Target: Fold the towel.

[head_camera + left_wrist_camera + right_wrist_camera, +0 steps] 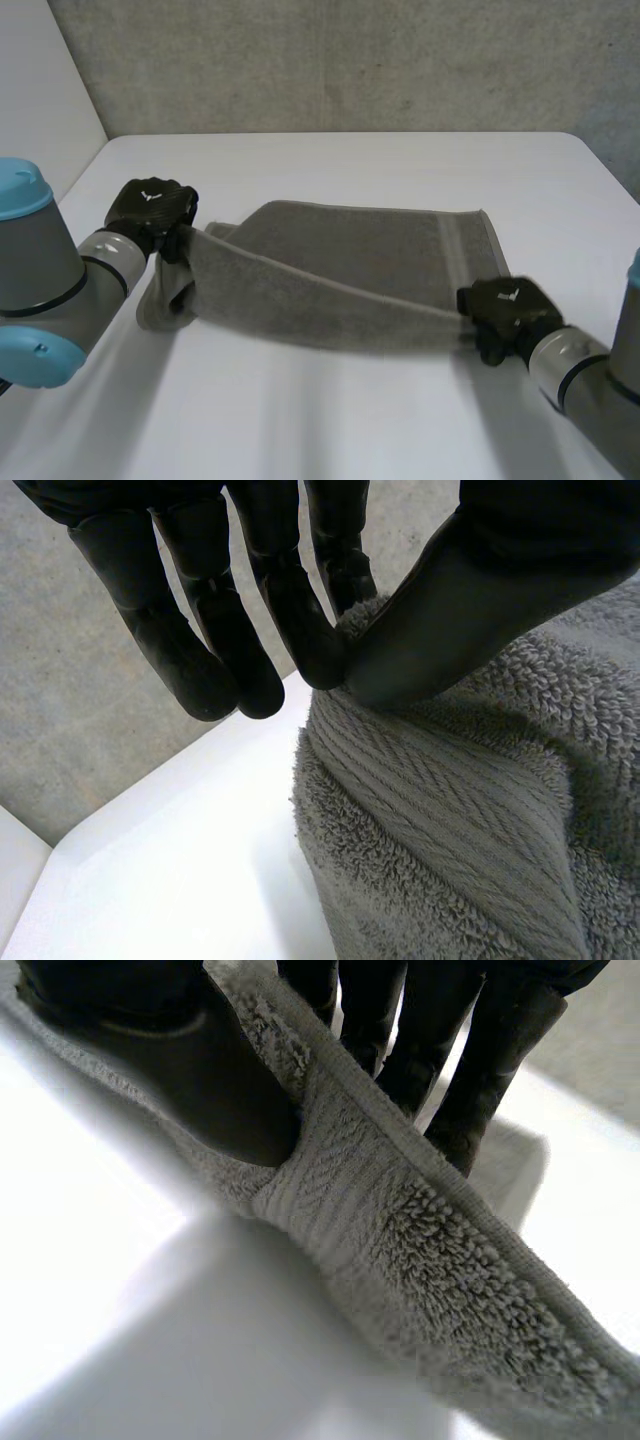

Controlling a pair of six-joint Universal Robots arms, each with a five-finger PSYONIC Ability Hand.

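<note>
The towel (350,265) is showing mid grey all over, with a slightly paler band (455,250) running across near one end. Close up, the band is showing a herringbone weave against looped pile. The left hand (152,210) and right hand (508,305) are showing black, each carrying a small white mark. The left arm (60,265) is showing grey with light-blue caps. The table (350,420) is reading white, the wall (350,60) mottled grey.

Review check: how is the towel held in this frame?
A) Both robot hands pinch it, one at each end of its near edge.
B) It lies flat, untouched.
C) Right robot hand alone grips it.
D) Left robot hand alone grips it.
A: the left robot hand and the right robot hand each pinch the towel between thumb and fingers, its near edge stretched between them.
</note>
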